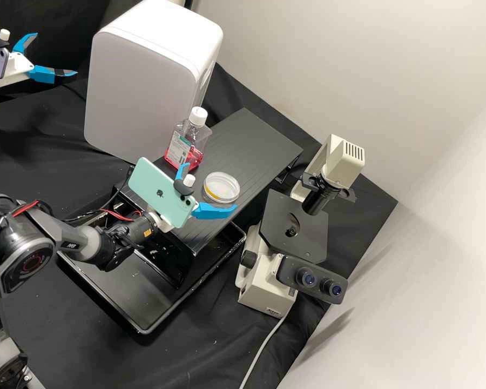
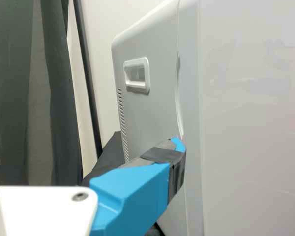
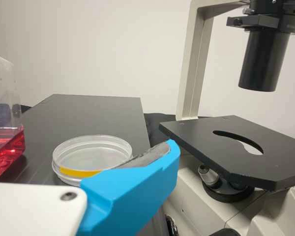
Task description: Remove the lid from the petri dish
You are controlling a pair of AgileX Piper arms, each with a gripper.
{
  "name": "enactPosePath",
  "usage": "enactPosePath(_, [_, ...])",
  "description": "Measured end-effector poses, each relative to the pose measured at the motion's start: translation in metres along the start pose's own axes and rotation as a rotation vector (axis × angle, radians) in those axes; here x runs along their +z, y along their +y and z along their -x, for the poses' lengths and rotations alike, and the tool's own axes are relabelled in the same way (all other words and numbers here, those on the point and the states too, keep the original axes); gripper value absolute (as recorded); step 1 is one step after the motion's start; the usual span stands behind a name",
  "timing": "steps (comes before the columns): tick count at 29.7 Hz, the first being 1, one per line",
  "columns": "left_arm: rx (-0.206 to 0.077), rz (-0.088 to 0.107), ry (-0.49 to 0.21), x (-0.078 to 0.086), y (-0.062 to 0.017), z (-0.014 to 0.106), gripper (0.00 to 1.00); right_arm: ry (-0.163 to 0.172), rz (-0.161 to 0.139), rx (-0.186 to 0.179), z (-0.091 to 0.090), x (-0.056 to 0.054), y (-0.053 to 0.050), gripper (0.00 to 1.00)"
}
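The dish (image 1: 221, 186) sits with its lid (image 3: 92, 151) on, near the front edge of the black platform (image 1: 254, 140), probably put there so an arm coming in low can reach it without crossing the flask (image 1: 188, 141) at its 11 o'clock. The right gripper (image 1: 206, 189) hangs at the dish's 9 o'clock with its fingers (image 3: 132, 191) spread wide and holding nothing. One finger runs along the dish's near rim (whether it touches the rim I cannot tell). That pose looks like a set-up for closing on the lid's edge and lifting it off. The microscope (image 1: 297, 243) stands at the dish's 4 o'clock, so the lift should go straight up to stay clear of its stage.

The left gripper (image 1: 54, 54) is parked well away at 10 o'clock, beside the white box (image 2: 236, 123). Its fingers (image 2: 137, 191) are also released and empty. It seems to be kept out of the way.

Count:
- one dish
- one lid
- one flask
- one microscope
- one box
- one platform, over one tray (image 1: 146, 302)
- two arms with two fingers each, all on one table (image 1: 200, 351)
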Motion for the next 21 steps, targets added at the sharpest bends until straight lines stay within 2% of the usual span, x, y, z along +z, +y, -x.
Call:
enactPosePath(17, [-0.001,-0.005,-0.010,0.001,0.0002,0.001,1.00,0.000,0.000,0.000,0.000,0.000,0.000,1.00])
enactPosePath(21, [-0.007,0.016,-0.057,0.011,-0.0004,0.004,1.00,0.000,0.000,0.000,0.000,0.000,0.000,1.00])
